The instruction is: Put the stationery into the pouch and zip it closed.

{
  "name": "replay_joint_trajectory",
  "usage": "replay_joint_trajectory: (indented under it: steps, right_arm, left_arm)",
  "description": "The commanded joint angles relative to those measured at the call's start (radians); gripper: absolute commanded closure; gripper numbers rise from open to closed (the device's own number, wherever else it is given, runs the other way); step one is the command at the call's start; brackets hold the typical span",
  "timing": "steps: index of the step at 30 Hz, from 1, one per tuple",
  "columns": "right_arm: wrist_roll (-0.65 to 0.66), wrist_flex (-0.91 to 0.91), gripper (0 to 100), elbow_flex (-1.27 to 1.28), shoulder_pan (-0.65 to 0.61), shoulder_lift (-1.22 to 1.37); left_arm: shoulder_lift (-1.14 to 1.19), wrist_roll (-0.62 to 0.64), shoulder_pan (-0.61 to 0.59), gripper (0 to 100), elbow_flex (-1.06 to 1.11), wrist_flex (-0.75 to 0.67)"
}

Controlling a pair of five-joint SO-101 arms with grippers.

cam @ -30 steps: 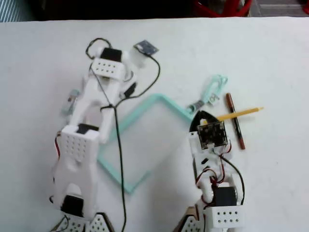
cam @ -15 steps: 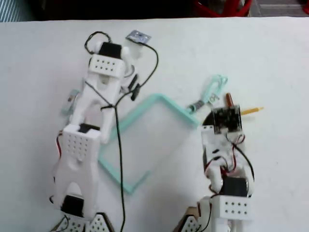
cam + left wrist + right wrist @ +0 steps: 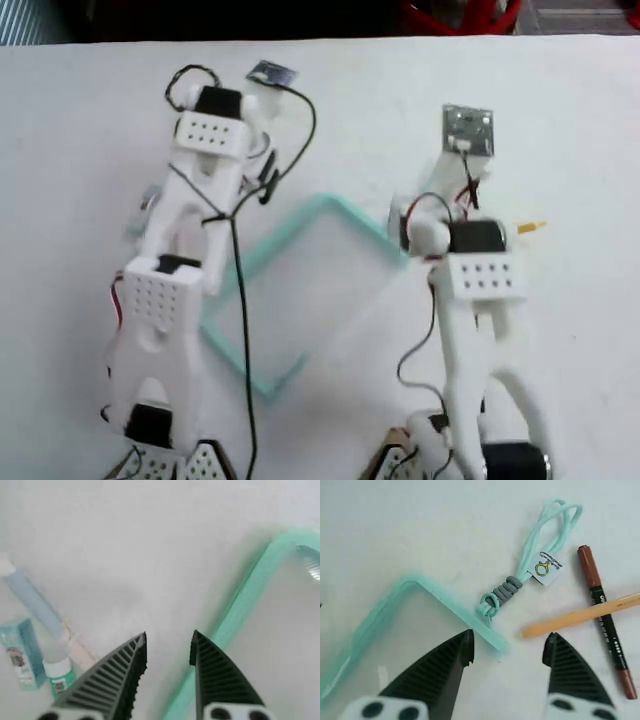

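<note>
Hiding most of pencil (image 3: 530, 228): right arm (image 3: 480, 275)

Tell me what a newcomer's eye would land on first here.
The clear pouch with a mint-green border lies in the middle of the white table. Beside its looped green strap, a brown pen and a yellow pencil lie crossed, just ahead of the open right gripper.

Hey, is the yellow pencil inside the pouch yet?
No, the yellow pencil lies on the table outside the pouch, crossing the brown pen.
</note>
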Motion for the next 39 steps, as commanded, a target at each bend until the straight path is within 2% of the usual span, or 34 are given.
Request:
replay_joint_trajectory:
  steps: [1, 6, 11, 17, 22, 28, 31, 34, 39]
  right_arm:
    - [-0.137, 0.025, 75.1, -0.133, -0.016, 0.13]
    - [-0.299, 0.073, 75.1, -0.265, -0.018, 0.308]
    - [-0.319, 0.07, 75.1, -0.404, -0.008, 0.458]
    - [-0.319, 0.074, 75.2, -0.535, -0.016, 0.65]
    - [-0.319, 0.076, 81.1, -0.605, 0.018, 0.756]
    - [-0.319, 0.099, 82.2, -0.609, 0.002, 0.766]
    - [-0.319, 0.102, 82.2, -0.606, 0.004, 0.768]
    - [-0.321, 0.102, 82.2, -0.605, 0.008, 0.769]
    - [-0.365, 0.097, 82.2, -0.618, 0.012, 0.831]
  left_arm:
    - [-0.153, 0.011, -0.031, 84, 0.023, 0.014]
    - [-0.298, 0.003, -0.033, 84, 0.16, -0.012]
    - [-0.526, 0.002, -0.002, 84, 0.315, -0.018]
    - [-0.961, 0.009, -0.022, 84, 0.598, -0.092]
    - [-1.33, 0.012, -0.064, 84, 0.968, -0.338]
    - [-1.572, 0.012, -0.068, 84, 1.418, -0.701]
    - [-1.607, 0.029, -0.067, 84, 1.582, -0.839]
    - [-1.572, 0.117, -0.068, 83, 1.679, -0.942]
    - [-1.448, 0.126, -0.047, 74, 1.688, -0.984]
